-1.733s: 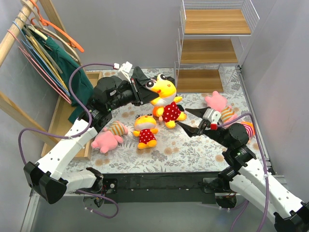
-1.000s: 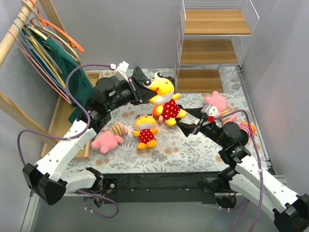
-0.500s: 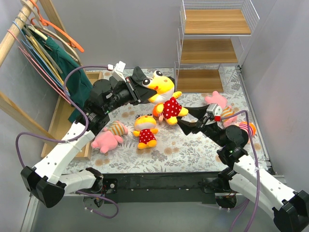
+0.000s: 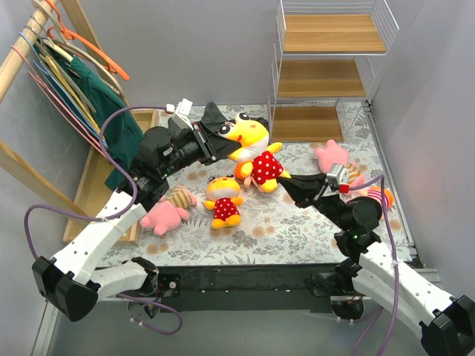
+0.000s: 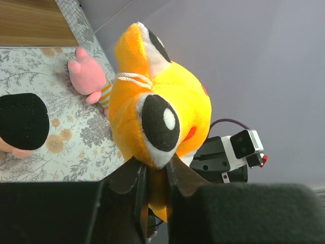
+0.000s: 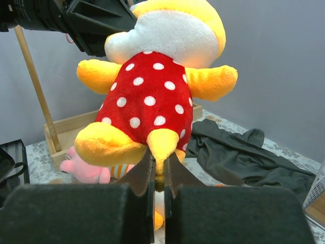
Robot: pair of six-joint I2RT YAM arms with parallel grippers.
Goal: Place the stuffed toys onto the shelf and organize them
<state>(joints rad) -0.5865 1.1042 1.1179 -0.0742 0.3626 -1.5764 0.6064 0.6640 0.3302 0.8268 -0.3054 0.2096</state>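
Observation:
A yellow stuffed toy [image 4: 256, 148] in a red polka-dot dress hangs in the air between both arms. My left gripper [image 4: 225, 142] is shut on its head [image 5: 157, 112], with orange plush filling the gap between the fingers [image 5: 133, 183]. My right gripper [image 4: 286, 180] is shut on one yellow foot [image 6: 163, 145] from below. A second yellow toy [image 4: 223, 200] and a pink toy [image 4: 165, 211] lie on the floral cloth at the left. Another pink toy [image 4: 334, 156] lies at the right. The shelf [image 4: 326, 78] stands at the back right, with nothing on its boards.
A slanted wooden clothes rail [image 4: 22, 52] with hangers and a dark green garment [image 4: 111, 111] fills the left side, above a wooden tray [image 4: 93, 178]. A dark grey cloth [image 6: 244, 157] lies on the table. A black-haired toy's head [image 5: 23, 119] shows near the shelf.
My right gripper shut on the hanging yellow toy's foot. My left arm still holds the toy by the head, slightly higher.

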